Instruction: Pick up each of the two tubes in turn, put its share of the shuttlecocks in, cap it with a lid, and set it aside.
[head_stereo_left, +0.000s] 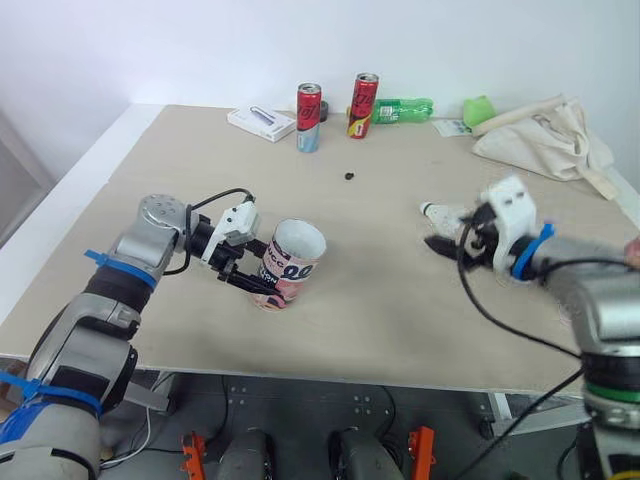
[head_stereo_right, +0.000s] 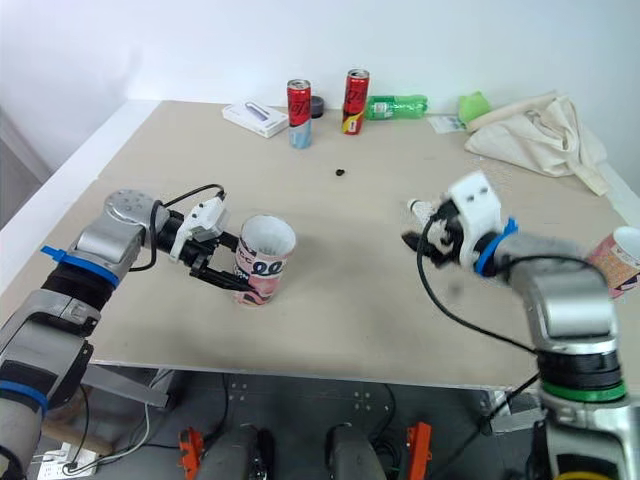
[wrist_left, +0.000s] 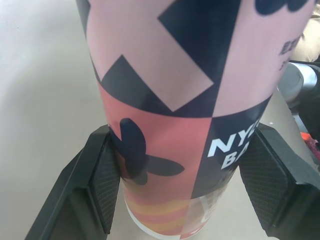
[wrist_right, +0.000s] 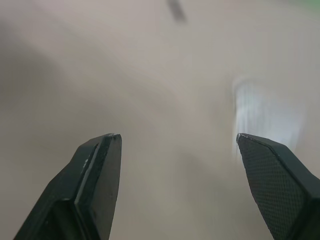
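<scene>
An open tube (head_stereo_left: 292, 262) with a pink, black and white pattern stands upright on the table (head_stereo_left: 380, 300), left of centre. My left gripper (head_stereo_left: 250, 277) is shut on its lower part from the left; in the left wrist view both pads (wrist_left: 107, 180) press against the tube (wrist_left: 170, 100). My right gripper (head_stereo_left: 447, 241) hovers open over the right side of the table, just in front of a white shuttlecock (head_stereo_left: 441, 212). The right wrist view shows that gripper (wrist_right: 179, 142) with nothing between its fingers and a blurred white shape (wrist_right: 267, 115) ahead. A second patterned tube (head_stereo_right: 620, 262) shows at the right edge.
At the back stand two red cans (head_stereo_left: 309, 117) (head_stereo_left: 363, 105), with a green bottle (head_stereo_left: 404, 109) lying down, a white box (head_stereo_left: 261, 122), a green object (head_stereo_left: 479, 109) and a cloth bag (head_stereo_left: 545, 140). A small black item (head_stereo_left: 349, 176) lies mid-table.
</scene>
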